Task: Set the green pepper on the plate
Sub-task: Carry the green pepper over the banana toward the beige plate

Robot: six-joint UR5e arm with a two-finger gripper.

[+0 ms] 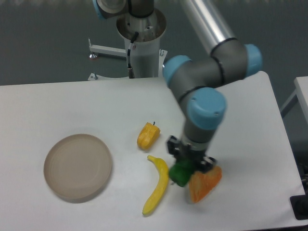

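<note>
Low in the frame, beside the curved yellow banana point(157, 185), our tool point(186, 167) pinches the glossy green pepper point(180, 173); we lift straight, then carry it left to the round beige plate point(78, 167).

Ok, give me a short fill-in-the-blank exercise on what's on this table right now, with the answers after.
1. The plate holds ____.
2. The gripper is directly over the ____ pepper.
3. The long yellow fruit between the plate and the gripper is a ____.
4. The yellow pepper lies ____ the plate, on the table.

Answers: nothing; green; banana; off
</note>
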